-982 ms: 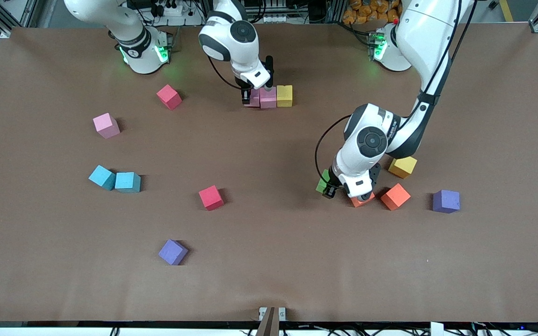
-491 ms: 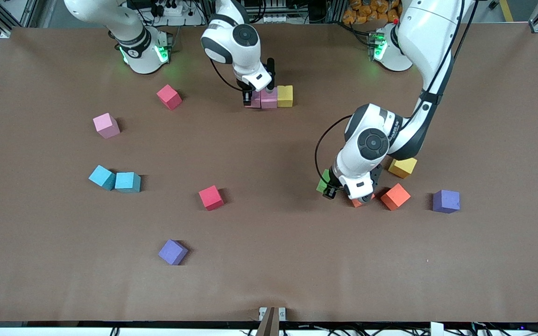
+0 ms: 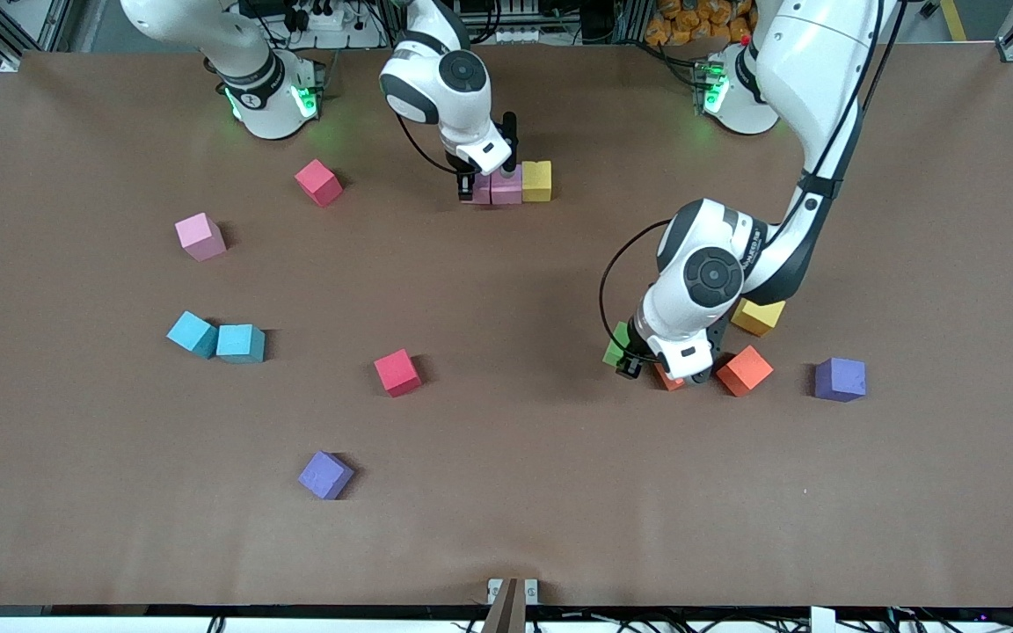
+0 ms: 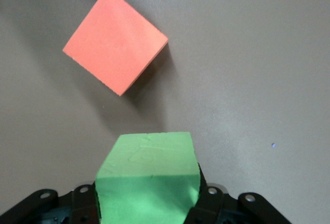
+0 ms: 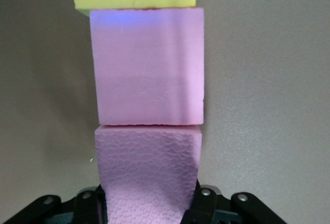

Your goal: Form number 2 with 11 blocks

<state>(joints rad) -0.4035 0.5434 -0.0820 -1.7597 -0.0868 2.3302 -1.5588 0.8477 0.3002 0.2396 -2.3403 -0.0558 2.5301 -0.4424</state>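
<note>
Brown paper covers the worktop (image 3: 506, 527); loose foam cubes lie scattered on it, robot bases along the top edge of the front view.

Number 2 so far: one row of three touching cubes near the bases, midway between them: a pink-purple block (image 3: 477, 188) at the right arm's end of the row, a pink block (image 3: 506, 185) in the middle, a yellow block (image 3: 536, 179) at the left arm's end. Right tool (image 3: 474, 186) is down at this row, clamped on the pink-purple block; in the right wrist view that block (image 5: 148, 175) sits between the fingers and butts against the pink one (image 5: 148, 66).

Left tool (image 3: 628, 359) is over the cluster toward the left arm's end, clamped on a green block (image 3: 616, 345); in the left wrist view the green cube (image 4: 148, 175) fills the jaws with an orange block (image 4: 115, 39) on the paper just beside it. The green cube has cleared the paper.

Unused stock: a second orange block (image 3: 745, 370), a second yellow (image 3: 757, 316), two purple (image 3: 840, 379) (image 3: 325, 475), two red (image 3: 397, 372) (image 3: 318, 182), two teal-blue (image 3: 192, 334) (image 3: 240, 343), one pink (image 3: 200, 236).

Step in hand (judgement): top bar being finished, third cube seated; fourth cube picked. Three of eleven placed.

Next move calls for: right tool to release and rise straight, without dragging the row; left tool to carry the green cube over and set it under one end of the row, flush and square.
</note>
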